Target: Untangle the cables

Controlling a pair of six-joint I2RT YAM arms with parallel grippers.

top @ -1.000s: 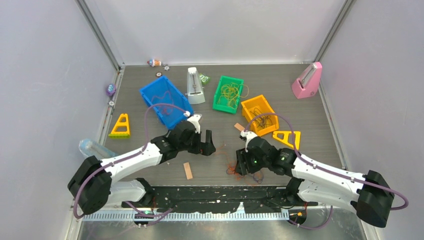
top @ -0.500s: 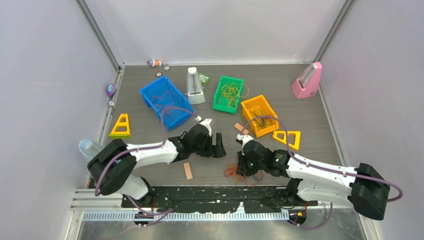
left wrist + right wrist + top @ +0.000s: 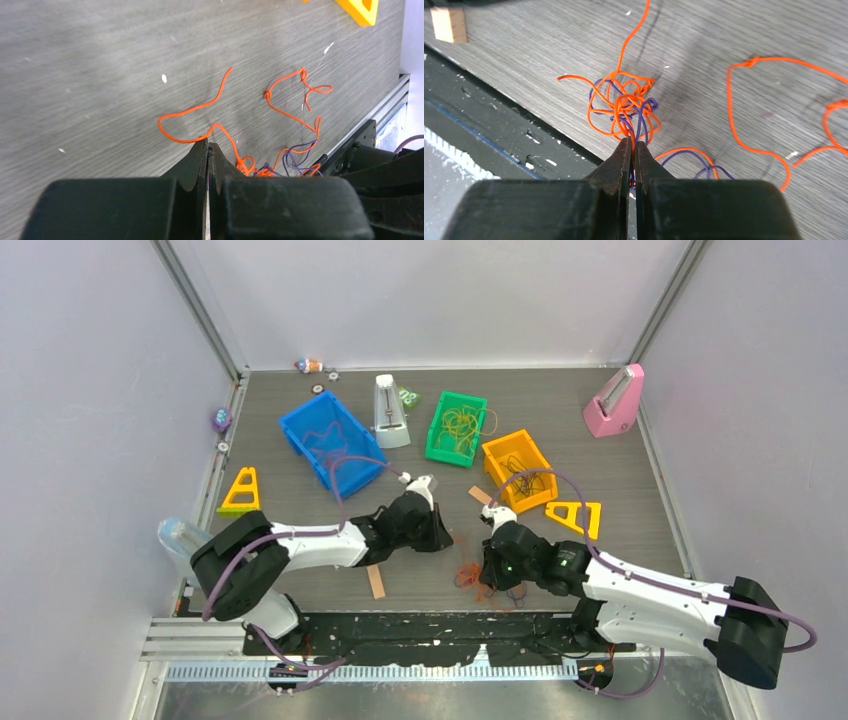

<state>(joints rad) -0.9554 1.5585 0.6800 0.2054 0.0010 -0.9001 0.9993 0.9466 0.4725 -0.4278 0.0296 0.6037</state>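
The cables (image 3: 468, 575) lie as a small orange and purple tangle near the table's front edge, between the two grippers. In the right wrist view the knot (image 3: 624, 105) sits just ahead of my right gripper (image 3: 631, 142), which is shut on orange and purple strands at its near side. Loose orange loops (image 3: 754, 110) trail off to the right. In the left wrist view my left gripper (image 3: 207, 144) is shut, with a long orange strand (image 3: 190, 107) pinched at its tip. From above, the left gripper (image 3: 443, 540) sits left of the tangle and the right gripper (image 3: 487, 575) at its right.
A blue bin (image 3: 330, 440), a green bin (image 3: 455, 425) with yellow cables and an orange bin (image 3: 518, 468) with dark cables stand further back. Two metronomes (image 3: 390, 412) (image 3: 615, 402), yellow triangles (image 3: 242, 492) (image 3: 577, 517) and tan strips (image 3: 375, 581) lie around.
My left arm has reached rightwards to the orange strand and its gripper has shut there. The right gripper has shut on the tangle and shifted slightly.
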